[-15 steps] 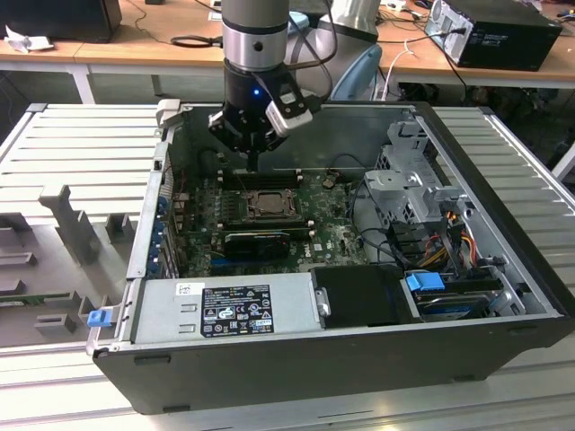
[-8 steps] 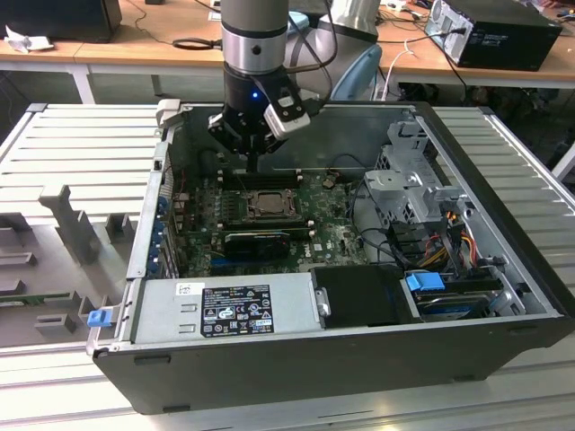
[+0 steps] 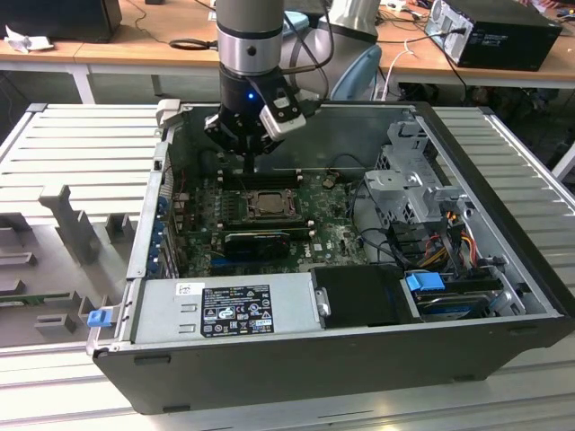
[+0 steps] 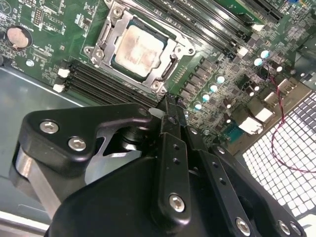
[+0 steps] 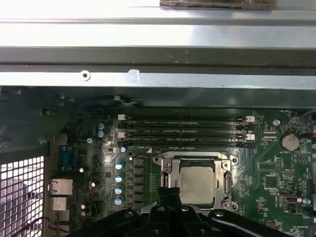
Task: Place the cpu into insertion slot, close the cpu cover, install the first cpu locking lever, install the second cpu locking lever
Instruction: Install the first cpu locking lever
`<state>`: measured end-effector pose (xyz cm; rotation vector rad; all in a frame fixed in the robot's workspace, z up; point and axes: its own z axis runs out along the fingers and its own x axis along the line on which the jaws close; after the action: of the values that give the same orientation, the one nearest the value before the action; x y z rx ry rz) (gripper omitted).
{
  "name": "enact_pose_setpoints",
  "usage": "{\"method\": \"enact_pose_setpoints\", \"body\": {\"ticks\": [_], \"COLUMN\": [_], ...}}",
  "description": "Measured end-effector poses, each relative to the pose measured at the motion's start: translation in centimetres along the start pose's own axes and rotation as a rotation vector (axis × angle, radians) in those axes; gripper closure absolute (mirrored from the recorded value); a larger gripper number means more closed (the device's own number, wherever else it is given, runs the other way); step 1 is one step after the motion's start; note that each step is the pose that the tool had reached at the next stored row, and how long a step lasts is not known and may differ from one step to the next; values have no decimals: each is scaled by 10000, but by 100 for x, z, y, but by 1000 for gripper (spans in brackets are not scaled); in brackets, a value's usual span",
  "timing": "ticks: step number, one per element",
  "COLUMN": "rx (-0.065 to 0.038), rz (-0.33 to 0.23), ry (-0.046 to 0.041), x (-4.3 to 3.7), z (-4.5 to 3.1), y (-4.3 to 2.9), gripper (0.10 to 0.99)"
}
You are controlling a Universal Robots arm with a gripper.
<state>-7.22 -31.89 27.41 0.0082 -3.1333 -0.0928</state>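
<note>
The gripper (image 4: 168,102) is pinched shut and holds nothing, its tip poised just beside the socket's corner, above the memory slots (image 4: 106,81). Beyond it the cpu (image 4: 138,46) lies seated in the insertion slot (image 4: 118,63), with the cpu cover (image 4: 106,35) down and framing it; whether the levers are latched I cannot tell. The likely risk is a slightly off-line push: the narrow tip could slip off thin lever wire and strike the green board (image 4: 54,29) or the slots
</note>
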Motion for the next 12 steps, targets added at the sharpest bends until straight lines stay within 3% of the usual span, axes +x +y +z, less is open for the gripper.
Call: {"method": "enact_pose_setpoints", "body": {"ticks": [12], "rx": [-4], "rz": [0], "ry": [0], "x": [36], "z": [2], "y": [0], "gripper": [980]}}
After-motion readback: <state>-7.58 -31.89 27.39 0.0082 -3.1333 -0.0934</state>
